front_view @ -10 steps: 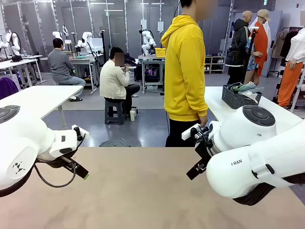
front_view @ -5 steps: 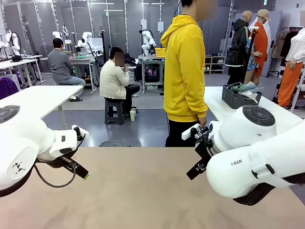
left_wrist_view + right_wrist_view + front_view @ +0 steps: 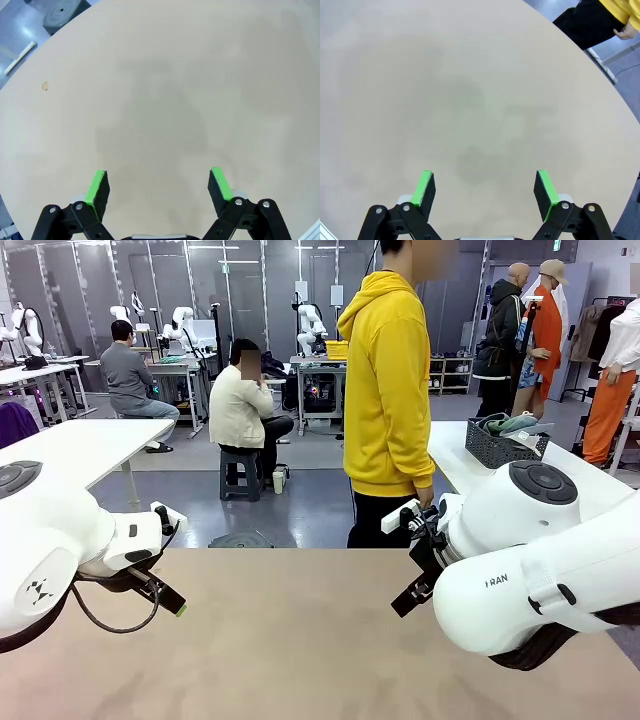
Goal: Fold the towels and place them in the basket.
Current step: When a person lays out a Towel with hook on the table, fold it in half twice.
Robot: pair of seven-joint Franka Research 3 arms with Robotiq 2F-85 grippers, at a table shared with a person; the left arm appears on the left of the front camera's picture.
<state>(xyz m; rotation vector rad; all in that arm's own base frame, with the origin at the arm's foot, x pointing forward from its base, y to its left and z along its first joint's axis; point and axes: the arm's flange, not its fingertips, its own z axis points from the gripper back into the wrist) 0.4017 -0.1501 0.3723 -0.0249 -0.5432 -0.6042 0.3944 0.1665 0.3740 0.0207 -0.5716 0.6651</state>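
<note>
Left gripper (image 3: 158, 179) and right gripper (image 3: 485, 180) both hang wide open, holding nothing, above the tan table (image 3: 300, 640). Well apart from them, the basket (image 3: 503, 451) sits on a white table (image 3: 453, 458) beyond the right arm, a greenish towel (image 3: 512, 423) heaped inside, near a person in yellow (image 3: 385, 390).

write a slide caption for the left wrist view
Left gripper open above the beige table, green pads spread wide, nothing between them.

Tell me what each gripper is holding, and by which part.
Nothing is held. The left gripper and the right gripper both hang open over the table, with nothing between the jaws.
</note>
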